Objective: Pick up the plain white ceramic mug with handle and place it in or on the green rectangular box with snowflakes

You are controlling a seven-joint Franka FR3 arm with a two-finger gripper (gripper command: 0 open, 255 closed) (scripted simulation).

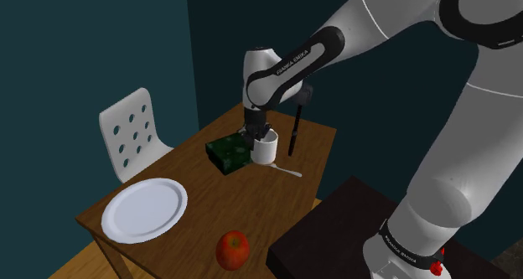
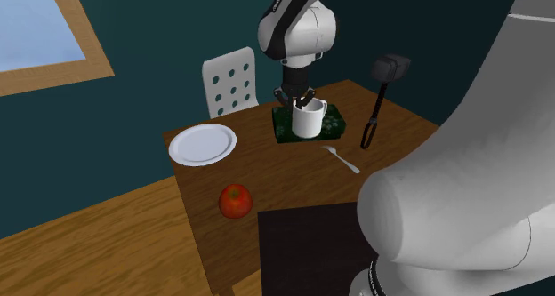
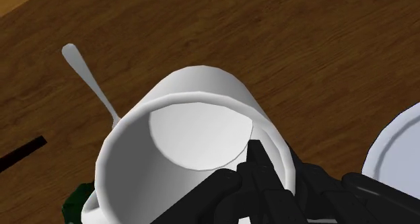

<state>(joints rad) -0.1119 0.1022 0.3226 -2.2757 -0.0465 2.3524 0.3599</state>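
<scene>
The gripper (image 1: pixel 257 135) is clamped on the rim of the white mug (image 1: pixel 266 148), one finger inside the cup and the other outside its wall; the mug hangs tilted in that pinch above the wooden table (image 1: pixel 197 181), close against the green box (image 1: pixel 228 153). Whether it is already over the box's edge or just beside it cannot be told; the shoulder view sets it at the box's right, and the second exterior view sets it in front of the box's top. The step in hand appears to be the carry to the box. To do it well, the arm should bring the mug's base squarely over the middle of the green top, with clearance, before lowering. A rim pinch probably lets the cup swing, so a slow, level move suits; the fingers should part only once the base rests flat on the box. A spoon (image 1: pixel 287 171) lies on the table just beside the mug, and a dark utensil (image 1: pixel 295 128) stands near; both are best kept clear of.
</scene>
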